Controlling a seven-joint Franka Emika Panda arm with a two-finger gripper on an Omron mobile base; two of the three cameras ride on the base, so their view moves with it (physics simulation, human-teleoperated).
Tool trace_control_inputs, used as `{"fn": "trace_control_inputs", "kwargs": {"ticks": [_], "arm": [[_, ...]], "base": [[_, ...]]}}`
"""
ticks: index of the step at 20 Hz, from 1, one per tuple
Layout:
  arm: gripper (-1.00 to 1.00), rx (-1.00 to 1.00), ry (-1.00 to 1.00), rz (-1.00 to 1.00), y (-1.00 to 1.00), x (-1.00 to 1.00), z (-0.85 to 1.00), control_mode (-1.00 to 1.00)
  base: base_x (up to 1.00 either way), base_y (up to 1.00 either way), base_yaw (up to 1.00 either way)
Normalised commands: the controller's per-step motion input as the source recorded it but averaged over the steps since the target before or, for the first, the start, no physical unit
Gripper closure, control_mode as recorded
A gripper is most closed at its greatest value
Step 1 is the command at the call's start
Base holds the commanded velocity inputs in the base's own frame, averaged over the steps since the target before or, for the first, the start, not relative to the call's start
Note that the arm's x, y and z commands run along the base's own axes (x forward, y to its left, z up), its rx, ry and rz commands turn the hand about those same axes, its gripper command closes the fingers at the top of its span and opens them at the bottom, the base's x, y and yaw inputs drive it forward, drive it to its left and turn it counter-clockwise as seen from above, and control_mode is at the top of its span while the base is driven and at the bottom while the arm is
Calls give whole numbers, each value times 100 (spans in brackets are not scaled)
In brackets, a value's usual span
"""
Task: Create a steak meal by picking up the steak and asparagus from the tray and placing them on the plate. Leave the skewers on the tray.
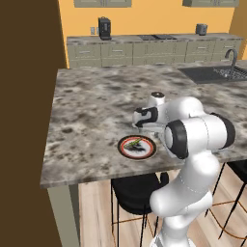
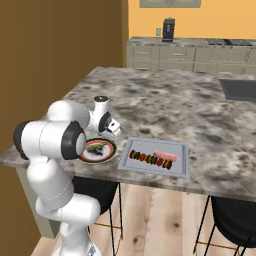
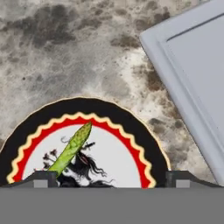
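The pincer (image 3: 112,177) hangs over the plate (image 3: 144,151) with its tips spread wide and nothing between them. The asparagus (image 3: 72,148) lies on the plate, so that half looks done. The steak (image 2: 166,156) waits beside the skewers (image 2: 150,160) on the tray (image 2: 182,170), just beside the plate on the table (image 2: 210,115).

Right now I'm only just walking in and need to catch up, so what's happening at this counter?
A white robot arm is plating a steak meal. Its gripper hangs over the plate, fingers apart, and the asparagus lies on the plate. The steak is on the grey tray beside the plate, next to the skewers, so it is not yet moved.
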Motion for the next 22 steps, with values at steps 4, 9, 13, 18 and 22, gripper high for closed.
{"fn": "trace_control_inputs", "kwargs": {"ticks": [4,9,13,18,22], "arm": [[-100,0,0,-19,-98,0,23,-100],[-100,0,1,-13,-98,0,7,-100],[-100,0,0,-5,-99,0,0,-100],[-100,0,2,-2,-99,0,0,-100],[-100,0,2,-1,-99,-1,0,-100]], "base": [[0,0,0],[0,0,0],[0,0,0],[0,0,0],[0,0,0]]}}
